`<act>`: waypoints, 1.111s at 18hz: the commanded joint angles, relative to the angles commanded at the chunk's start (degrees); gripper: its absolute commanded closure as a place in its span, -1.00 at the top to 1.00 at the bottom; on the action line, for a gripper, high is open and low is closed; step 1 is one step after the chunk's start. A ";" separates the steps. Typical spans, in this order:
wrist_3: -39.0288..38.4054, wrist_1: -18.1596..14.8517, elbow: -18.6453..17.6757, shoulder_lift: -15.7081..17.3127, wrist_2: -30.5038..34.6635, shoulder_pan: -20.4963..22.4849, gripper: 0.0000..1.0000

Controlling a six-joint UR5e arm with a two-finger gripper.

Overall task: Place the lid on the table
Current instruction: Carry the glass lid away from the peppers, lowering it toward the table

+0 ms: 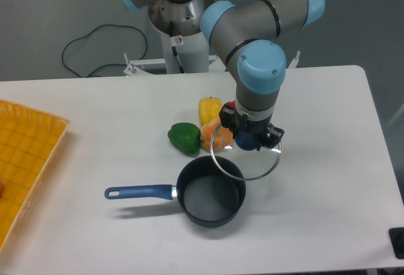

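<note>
Item 1, lid (247, 160): round clear glass disc, thin metal rim, small blue knob (245, 140) at centre. You have it off the saucepan and in the air, tilted, its near-left edge overlapping the pan's rim in this view; whether it clears the rim in height cannot be told from one camera.

Item 2, tool (250, 134): hanging straight down from the arm's wrist, about half open on the blue knob and carrying the lid. The lid hangs directly beneath the tool, so there is no reach left to make; only a carry and a lowering.

Item 3, bench (328, 161): white top, rounded corners. Bare surface lies from the lid toward 3 o'clock and toward 5 o'clock. That is the relation your coming move turns on: the free landing ground is to the right, the clutter to the left.

Item 4, saucepan (210, 198): dark, blue handle pointing to 9 o'clock, sitting at about 7 o'clock from the lid.

Item 5, produce: green pepper (184, 138), yellow pepper (209, 109), an orange item (211, 136) partly seen through the glass, all at 9 to 11 o'clock of the lid.

Item 6, yellow gridded tray (25, 161): far left edge of the bench.

Judgement: you should level the disc before setting it down, or the low edge touches first.
</note>
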 joint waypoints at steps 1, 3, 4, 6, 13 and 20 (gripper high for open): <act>0.44 0.00 0.00 0.00 0.00 0.18 0.13; 0.71 0.35 0.00 0.00 -0.26 0.79 0.14; 0.79 0.53 0.00 0.00 -0.35 1.58 0.14; 1.75 0.70 0.00 0.00 -0.53 2.89 0.14; 8.87 3.51 0.00 -1.31 -0.18 7.64 0.14; 12.13 5.18 0.00 -4.39 0.52 9.23 0.14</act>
